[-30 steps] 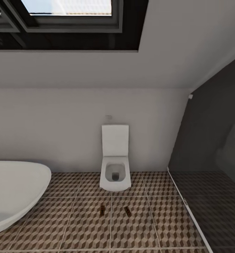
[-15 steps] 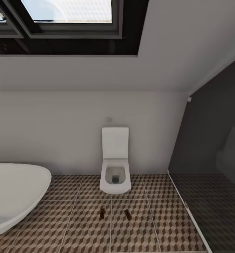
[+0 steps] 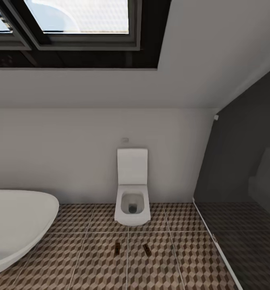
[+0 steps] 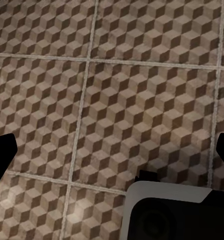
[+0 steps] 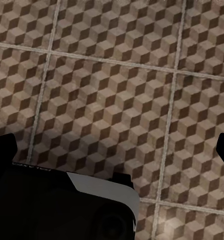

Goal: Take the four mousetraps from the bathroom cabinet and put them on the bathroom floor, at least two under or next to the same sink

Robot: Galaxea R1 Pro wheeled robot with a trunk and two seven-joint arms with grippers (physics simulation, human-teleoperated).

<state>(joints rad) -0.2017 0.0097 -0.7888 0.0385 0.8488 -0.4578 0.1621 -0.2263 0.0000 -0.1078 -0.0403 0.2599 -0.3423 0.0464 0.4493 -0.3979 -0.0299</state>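
Bathroom floor (image 3: pixel 90 262) fills the lower frame, bathtub (image 3: pixel 18 225) lower left, toilet (image 3: pixel 131 201) center. 2 mousetraps (image 3: pixel 117 249) (image 3: pixel 147 249) lie on the tiles just below the toilet. Both wrist views: left fingers (image 4: pixel 1 155) and right fingers (image 5: pixel 2 147) spread wide, holding nothing.

The bathroom floor (image 3: pixel 90 262), tiled in a brown and cream cube pattern, is seen with two mousetraps (image 3: pixel 117 249) lying on it, near each other.
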